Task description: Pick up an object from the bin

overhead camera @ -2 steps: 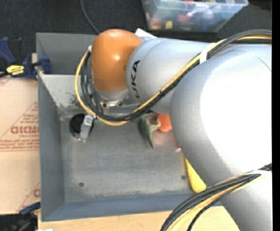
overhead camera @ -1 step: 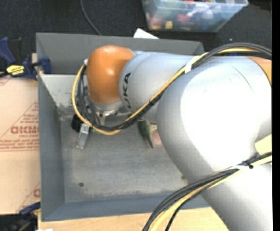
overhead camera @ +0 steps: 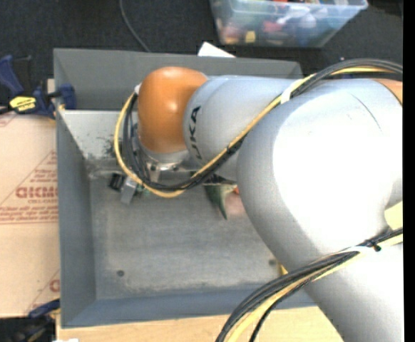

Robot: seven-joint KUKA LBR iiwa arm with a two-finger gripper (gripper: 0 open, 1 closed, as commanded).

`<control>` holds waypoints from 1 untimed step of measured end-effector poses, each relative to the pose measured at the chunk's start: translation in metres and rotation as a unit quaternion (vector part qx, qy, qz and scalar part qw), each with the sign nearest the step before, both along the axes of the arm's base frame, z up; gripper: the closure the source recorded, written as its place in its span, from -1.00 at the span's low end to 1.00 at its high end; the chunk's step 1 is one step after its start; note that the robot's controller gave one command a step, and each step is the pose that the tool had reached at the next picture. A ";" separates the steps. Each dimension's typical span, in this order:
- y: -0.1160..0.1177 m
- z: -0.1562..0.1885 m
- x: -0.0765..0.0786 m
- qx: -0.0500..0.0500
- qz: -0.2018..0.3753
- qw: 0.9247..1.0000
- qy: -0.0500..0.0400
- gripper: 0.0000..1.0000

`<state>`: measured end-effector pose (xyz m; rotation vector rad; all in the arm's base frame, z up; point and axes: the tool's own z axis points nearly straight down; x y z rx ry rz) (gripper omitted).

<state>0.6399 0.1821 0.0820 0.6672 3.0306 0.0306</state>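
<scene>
Gripper low in grey bin, open or closed unclear, green-pink thing nearby

That bin is matt grey metal with a kinda scuffed floor. The orange cover looks like smooth glossy plastic, and the arm shell is smooth too.

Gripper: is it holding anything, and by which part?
Cannot be told: the orange wrist cover sits over the bin's back left and hides any hold.
</scene>
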 end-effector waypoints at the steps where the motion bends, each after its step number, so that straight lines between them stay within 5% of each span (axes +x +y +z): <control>1: 0.000 0.000 0.000 0.000 0.000 1.000 0.000 1.00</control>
